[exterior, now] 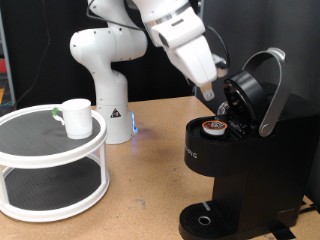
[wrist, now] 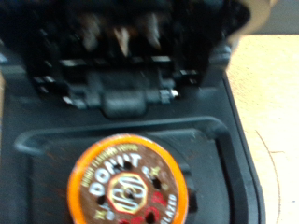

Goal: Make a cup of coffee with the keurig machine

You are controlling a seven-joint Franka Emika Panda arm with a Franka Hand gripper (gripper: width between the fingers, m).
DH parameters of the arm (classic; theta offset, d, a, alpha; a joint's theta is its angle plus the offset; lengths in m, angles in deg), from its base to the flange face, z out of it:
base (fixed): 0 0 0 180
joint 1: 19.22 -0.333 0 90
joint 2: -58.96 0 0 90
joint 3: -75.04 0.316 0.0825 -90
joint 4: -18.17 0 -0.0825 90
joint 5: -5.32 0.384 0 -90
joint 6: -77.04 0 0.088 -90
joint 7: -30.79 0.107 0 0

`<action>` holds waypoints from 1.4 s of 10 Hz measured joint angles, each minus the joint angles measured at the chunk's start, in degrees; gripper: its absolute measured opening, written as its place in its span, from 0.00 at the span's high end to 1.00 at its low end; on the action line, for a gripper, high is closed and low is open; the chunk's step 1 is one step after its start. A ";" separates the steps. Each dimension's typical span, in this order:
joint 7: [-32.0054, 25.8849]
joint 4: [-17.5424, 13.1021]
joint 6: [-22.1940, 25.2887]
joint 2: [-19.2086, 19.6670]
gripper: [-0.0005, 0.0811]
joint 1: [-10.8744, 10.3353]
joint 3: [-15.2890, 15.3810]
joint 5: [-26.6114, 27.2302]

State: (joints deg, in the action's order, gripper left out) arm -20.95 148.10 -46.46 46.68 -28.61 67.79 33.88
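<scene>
The black keurig machine (exterior: pixel 243 172) stands at the exterior view's right with its lid (exterior: pixel 245 95) swung up and its grey handle (exterior: pixel 272 92) raised. A pod with an orange rim and a brown printed top (exterior: pixel 213 126) sits in the open chamber; it fills the wrist view (wrist: pixel 126 184), below the lid's underside (wrist: pixel 117 56). My gripper (exterior: pixel 208 90) hangs just above the pod and beside the lid. Its fingers do not show in the wrist view, and nothing shows between them. The white mug (exterior: pixel 76 117) stands on a round shelf at the left, far from the gripper.
The mug's stand is a white two-tier round shelf (exterior: pixel 50 152) at the exterior view's left. The white robot base (exterior: pixel 108 95) stands behind it. The machine's drip tray (exterior: pixel 205 218) has nothing on it. Bare wooden table (exterior: pixel 145 180) lies between shelf and machine.
</scene>
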 joint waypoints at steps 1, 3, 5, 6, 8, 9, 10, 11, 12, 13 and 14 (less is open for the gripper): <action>0.73 -1.89 2.63 -0.29 0.00 0.24 -0.31 -0.01; 0.44 -4.59 3.42 -1.00 0.00 0.58 -0.52 -0.01; -1.09 -6.02 3.80 -1.73 0.00 0.67 -1.19 0.09; -1.35 -6.38 4.18 -1.83 0.00 0.67 -1.53 0.11; -1.35 -6.20 4.26 -1.59 0.00 0.57 -1.48 0.85; -1.23 -6.20 4.27 -1.48 0.00 0.33 -1.23 2.03; -0.77 -6.26 4.27 -1.46 0.00 -0.06 -0.64 2.99; 0.05 -6.46 4.26 -1.46 0.00 -0.45 0.27 3.45; 0.93 -6.73 4.06 -1.47 0.00 -0.90 1.34 3.55; 1.97 -6.95 3.37 -1.47 0.00 -1.41 2.48 3.56; 2.95 -7.01 2.35 -1.48 0.00 -1.83 3.72 3.56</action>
State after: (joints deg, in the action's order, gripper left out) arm -18.01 141.10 -44.11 45.21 -30.45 71.51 37.44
